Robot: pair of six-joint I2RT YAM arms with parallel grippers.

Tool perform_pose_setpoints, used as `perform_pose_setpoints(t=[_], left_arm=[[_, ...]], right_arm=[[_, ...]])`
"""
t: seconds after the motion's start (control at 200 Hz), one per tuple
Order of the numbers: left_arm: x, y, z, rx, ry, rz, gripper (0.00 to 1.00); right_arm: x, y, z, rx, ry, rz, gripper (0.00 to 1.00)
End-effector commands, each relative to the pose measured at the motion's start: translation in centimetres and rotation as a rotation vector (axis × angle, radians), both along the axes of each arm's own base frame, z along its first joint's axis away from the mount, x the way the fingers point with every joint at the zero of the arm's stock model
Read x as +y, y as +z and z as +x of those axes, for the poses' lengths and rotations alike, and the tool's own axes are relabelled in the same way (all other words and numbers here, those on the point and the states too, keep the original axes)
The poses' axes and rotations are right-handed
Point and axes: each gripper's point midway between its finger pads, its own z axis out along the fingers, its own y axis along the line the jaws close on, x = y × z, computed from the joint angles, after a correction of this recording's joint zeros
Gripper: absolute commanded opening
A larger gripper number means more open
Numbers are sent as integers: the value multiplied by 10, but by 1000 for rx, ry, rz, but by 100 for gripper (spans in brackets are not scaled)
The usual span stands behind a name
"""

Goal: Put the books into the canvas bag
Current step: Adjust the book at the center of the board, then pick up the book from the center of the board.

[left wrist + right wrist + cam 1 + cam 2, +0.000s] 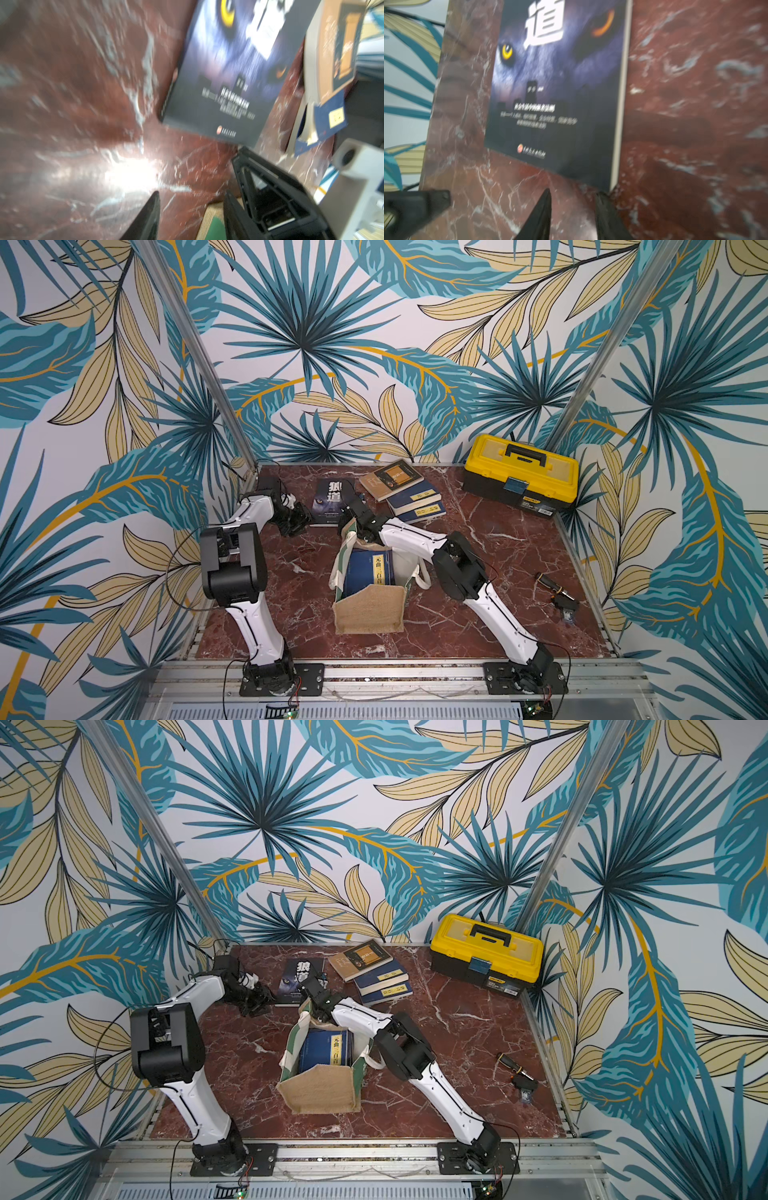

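canvas bag (370, 612): stands open-mouthed at mid-table, plain jute wall toward my bases. I take it as the centre of my dial, with twelve o'clock at the far wall.
books in the bag (368, 572): navy cover with a yellow title strip, lying inside the bag and seen through its mouth in both top views. How many lie there I cannot tell.
wolf book (330, 499): dark cover with a yellow eye and white characters, flat on the table (478, 551) at eleven o'clock, outside the bag.
stacked books (411, 494): three at one o'clock, fanned out, a tan-brown one on top of two navy ones. They lie just beside the wolf book, outside the bag.
left pincer (192, 199): at ten o'clock, low over bare table near the wolf book's near edge. My jaws stand apart with nothing gripped.
right pincer (573, 195): at twelve o'clock, just past the bag's far rim, tips pointing at the wolf book's near edge. My jaws are parted and empty. Blur hides whether a tip touches the cover.
toolbox (521, 472): yellow and black, lid down, at two o'clock in the far corner, well apart from the bag.
small tool (557, 593): dark, lying at three o'clock near the table's edge.
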Motion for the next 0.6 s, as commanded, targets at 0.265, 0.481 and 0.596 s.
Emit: perform_pose_setpoints(t=[0.265,0.481,0.596], left_arm=[[29,3,72,-77,116,32,53],[32,-4,83,-75,122,18,53],[32,-9,87,-73,127,5,53]], right_arm=[[-38,-3,52,-28,-143,-61,43],[-35,32,56,-119,-90,-21,42],[-45,40,63,-177,-110,-49,42]])
